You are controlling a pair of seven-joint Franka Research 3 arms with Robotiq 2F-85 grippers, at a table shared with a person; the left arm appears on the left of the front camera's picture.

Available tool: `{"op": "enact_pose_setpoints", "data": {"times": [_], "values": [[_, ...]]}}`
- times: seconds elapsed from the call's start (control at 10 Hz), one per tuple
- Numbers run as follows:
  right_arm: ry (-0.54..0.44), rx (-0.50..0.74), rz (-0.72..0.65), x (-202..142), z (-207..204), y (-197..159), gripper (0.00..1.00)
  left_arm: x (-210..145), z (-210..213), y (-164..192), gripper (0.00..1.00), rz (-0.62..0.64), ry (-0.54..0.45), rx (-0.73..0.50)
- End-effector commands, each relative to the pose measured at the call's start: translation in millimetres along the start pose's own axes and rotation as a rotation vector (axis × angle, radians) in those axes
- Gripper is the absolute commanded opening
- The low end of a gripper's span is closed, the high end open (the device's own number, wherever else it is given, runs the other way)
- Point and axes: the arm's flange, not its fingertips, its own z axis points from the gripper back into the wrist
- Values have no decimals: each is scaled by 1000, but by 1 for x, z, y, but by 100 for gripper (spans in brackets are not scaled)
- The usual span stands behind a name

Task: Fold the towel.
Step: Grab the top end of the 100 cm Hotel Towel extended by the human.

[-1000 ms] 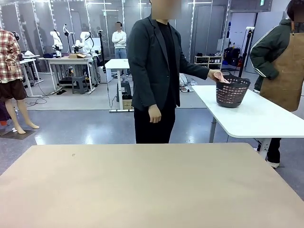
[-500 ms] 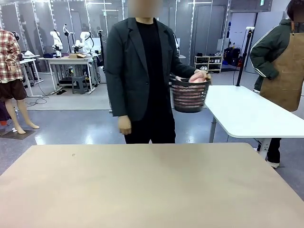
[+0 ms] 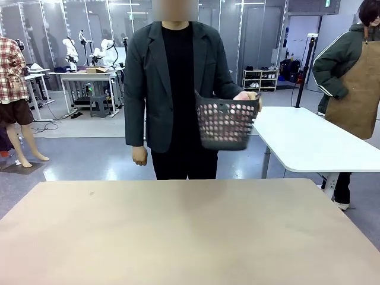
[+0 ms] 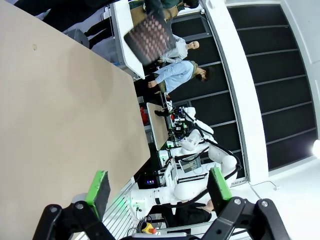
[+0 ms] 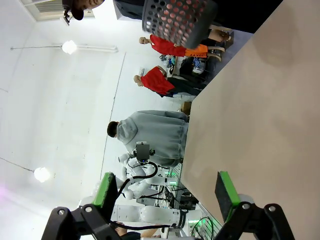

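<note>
Across the tan table (image 3: 190,237) a person in a dark jacket stands holding a dark perforated basket (image 3: 227,123) in one hand at waist height. The salmon-pink towel (image 3: 224,110) lies inside it and shows as pink through the holes. The same basket (image 4: 147,40) hangs past the table's far edge in the left wrist view, and the right wrist view shows the basket (image 5: 180,17) too. My left gripper (image 4: 159,182) is open over the table with nothing between its green pads. My right gripper (image 5: 166,189) is open and holds nothing.
A white side table (image 3: 309,139) stands behind the person to the right, with another person in a brown apron (image 3: 356,89) beside it. Other work tables stand far off in the room.
The person has lifted the basket off the white side table, turned to face me and carried it left toward my table. Neither gripper has moved.
</note>
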Motion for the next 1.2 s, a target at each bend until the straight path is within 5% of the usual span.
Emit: {"op": "enact_pose_setpoints", "data": {"times": [0.0,1.1], "values": [[13,-12,-3,-1,1,1,100,-1,1,-2,100,-6,7,10],[13,-12,-3,-1,1,1,100,-1,1,-2,100,-6,7,10]]}}
